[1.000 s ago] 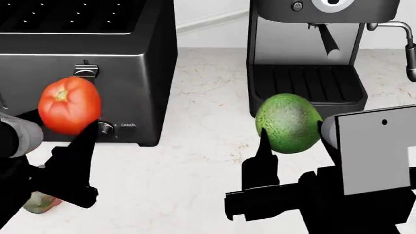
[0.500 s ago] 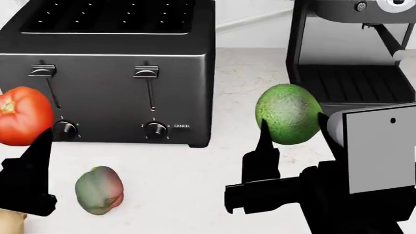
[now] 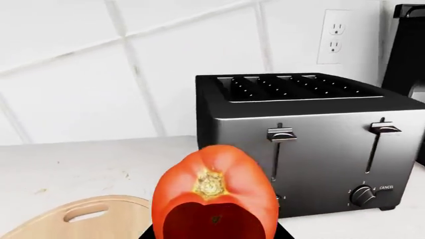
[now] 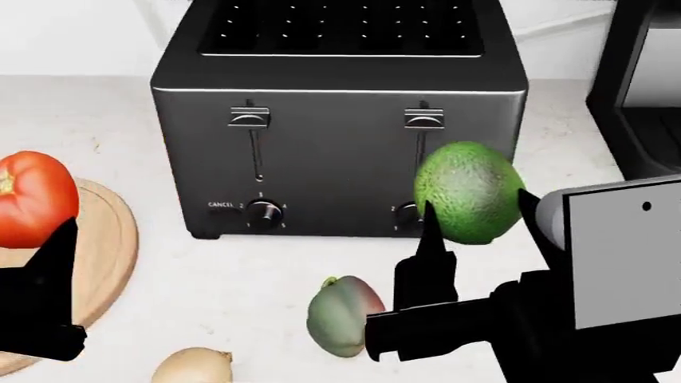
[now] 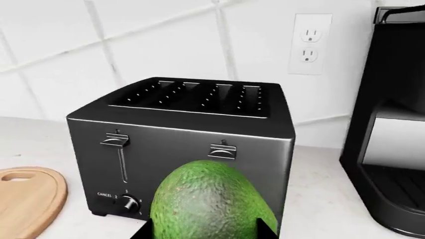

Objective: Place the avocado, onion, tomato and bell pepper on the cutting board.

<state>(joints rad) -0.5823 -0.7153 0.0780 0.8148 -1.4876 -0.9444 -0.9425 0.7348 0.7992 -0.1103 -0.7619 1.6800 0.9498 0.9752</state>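
Note:
My left gripper (image 4: pixel 27 231) is shut on the glossy red tomato (image 4: pixel 35 199), held in the air over the round tan cutting board (image 4: pixel 112 239) at the left; the tomato (image 3: pixel 214 194) fills the left wrist view, with the board (image 3: pixel 79 219) below it. The pebbled green avocado (image 4: pixel 468 191) is held up in front of the toaster, my right gripper (image 4: pixel 474 219) shut on it; in the right wrist view the avocado (image 5: pixel 211 201) sits between the dark fingers. The grey-green bell pepper (image 4: pixel 340 315) and the pale onion (image 4: pixel 191 367) lie on the counter near the front.
A black four-slot toaster (image 4: pixel 340 120) stands on the white marble counter (image 4: pixel 245 271) right behind both fruits. A black coffee machine (image 4: pixel 643 88) is at the far right. A tiled wall with an outlet (image 5: pixel 309 42) rises behind.
The head view has swung left: toaster and coffee machine slid right, and the cutting board and onion came into view. Both grippers still hold their fruits at the same height.

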